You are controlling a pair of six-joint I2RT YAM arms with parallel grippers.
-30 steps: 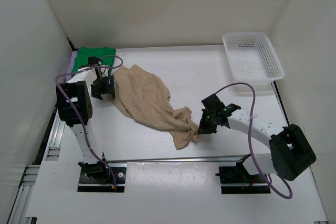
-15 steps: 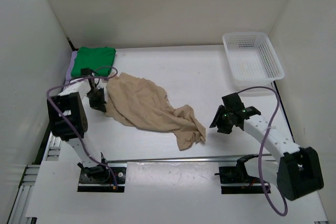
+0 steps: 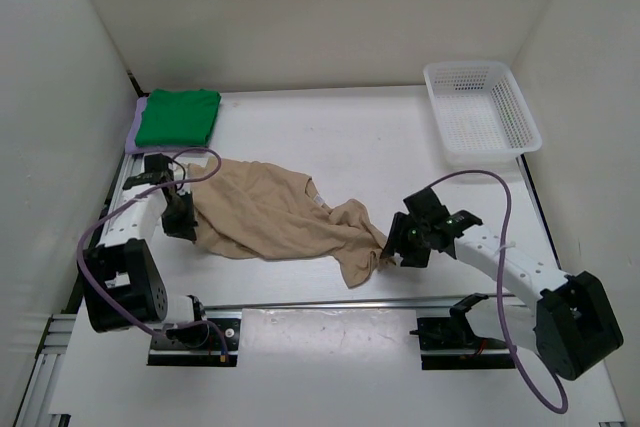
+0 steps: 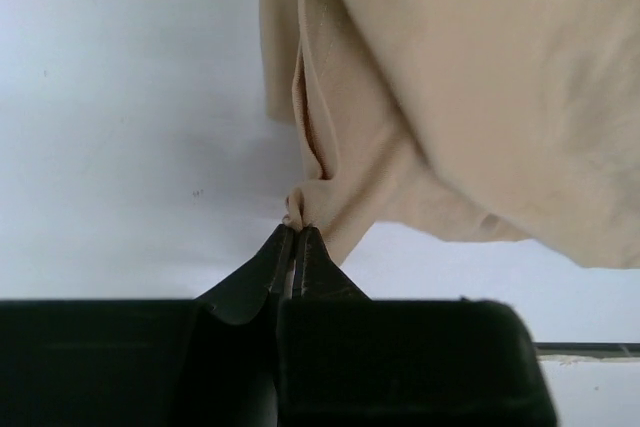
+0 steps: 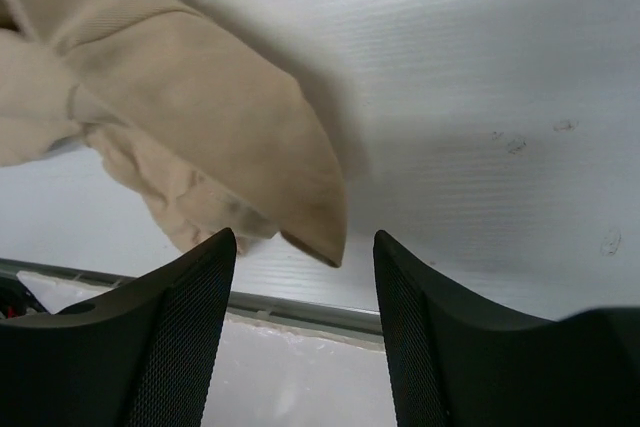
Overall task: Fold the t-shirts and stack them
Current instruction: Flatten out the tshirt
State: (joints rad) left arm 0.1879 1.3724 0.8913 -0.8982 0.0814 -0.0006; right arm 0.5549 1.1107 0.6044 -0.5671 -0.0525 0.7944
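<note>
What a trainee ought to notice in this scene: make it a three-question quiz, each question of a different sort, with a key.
1. True or false: the left gripper is shut on an edge of the beige t-shirt.
2. One word: does the right gripper stand open or shut?
3. Choose one: the green t-shirt lies A) in the right gripper, B) folded at the far left corner of the table, C) under the beige t-shirt.
Key: 1 true; 2 open; 3 B.
</note>
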